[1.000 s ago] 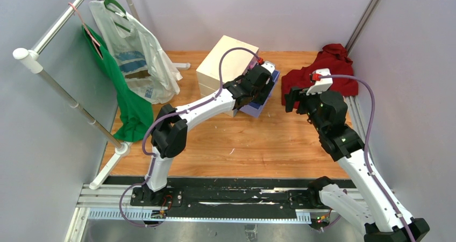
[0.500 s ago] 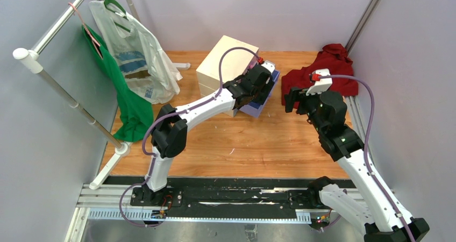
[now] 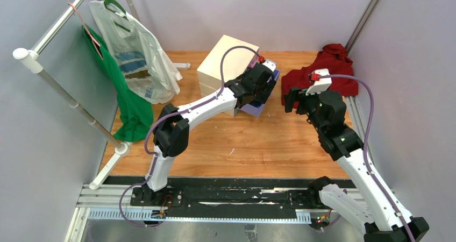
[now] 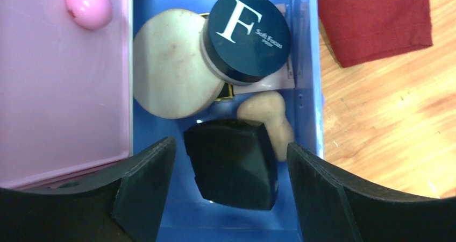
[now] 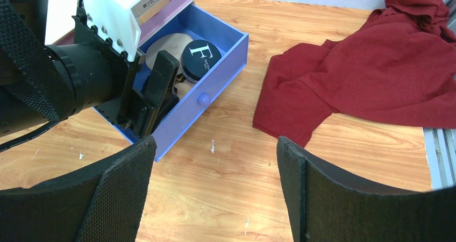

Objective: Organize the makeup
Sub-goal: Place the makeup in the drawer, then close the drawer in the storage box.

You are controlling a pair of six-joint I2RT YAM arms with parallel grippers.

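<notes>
My left fingers hang over the open blue drawer of the cream chest. They are spread apart and grasp nothing. The black square compact lies flat on the drawer floor exactly between them, with a thin strip of blue showing on each side, so I touch neither edge.

This relation is what counts for the coming move. The compact is directly below and between my fingers, and it is turned a little against them. It is nearly square, so I see no real long axis, but two opposite sides face my fingers. I judge that a straight move, up or down, is safe, and a sideways one would push it. The beige sponge touches its far right corner.

Farther in, the round navy compact lies partly on the beige round puff. On its lid I read a big white "F" and, smaller, "Soft Focus". The line under that is too small to read.

The pink drawer is just beside, on my left.

My left arm is clearly the nearer one. My right fingers are also wide open and empty. They hover over the worktop, well apart from the drawer, near the red cloth.
</notes>
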